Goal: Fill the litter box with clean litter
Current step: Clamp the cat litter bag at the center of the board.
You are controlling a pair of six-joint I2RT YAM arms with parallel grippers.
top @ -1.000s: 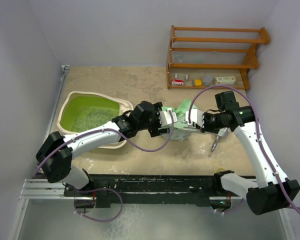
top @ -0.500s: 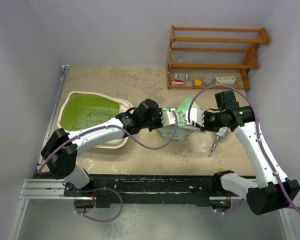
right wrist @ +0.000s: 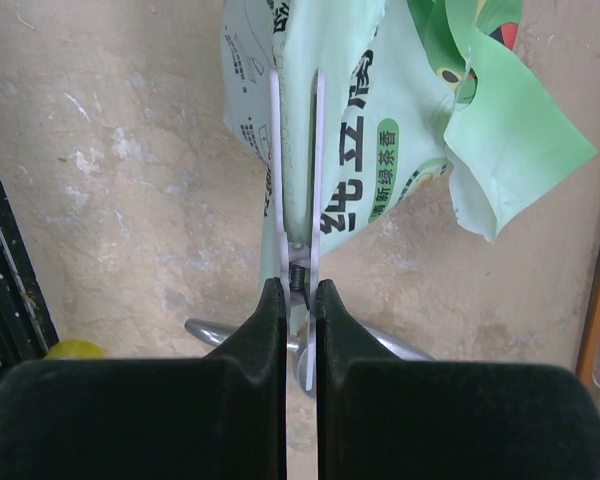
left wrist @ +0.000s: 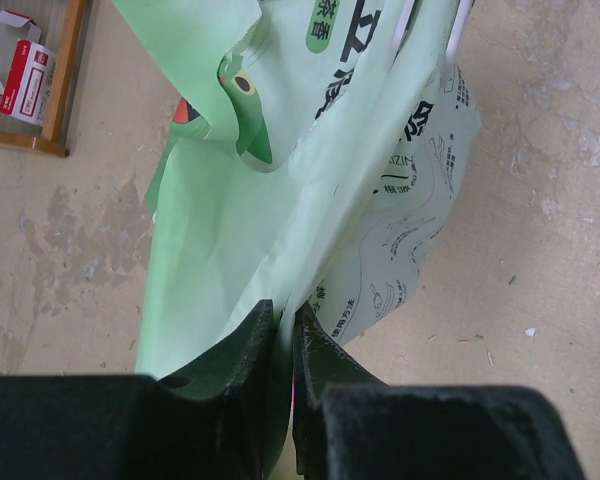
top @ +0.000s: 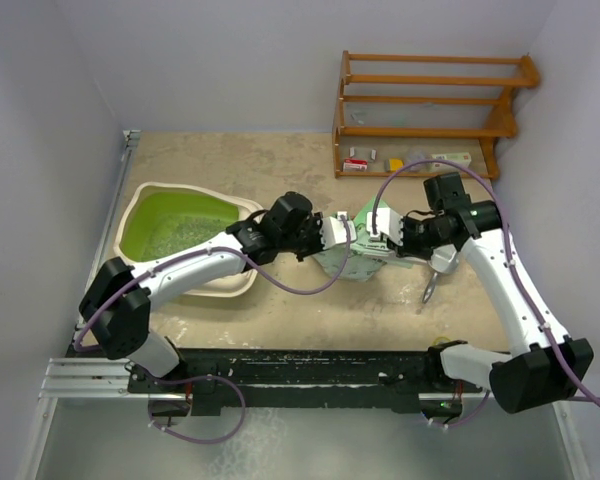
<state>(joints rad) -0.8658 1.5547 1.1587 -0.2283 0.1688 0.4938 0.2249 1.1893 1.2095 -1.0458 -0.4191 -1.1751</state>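
The left pincer (top: 332, 238) pinches the bag (top: 358, 262), litter box (top: 142, 200) to its left.

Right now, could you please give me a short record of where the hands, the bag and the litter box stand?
left hand: shut on an edge of the bag
right hand: shut on the white clip clamped to the bag
bag position: between both hands, right of the litter box
litter box contents: some clean litter on its green floor
scoop: not held, lying near the right hand
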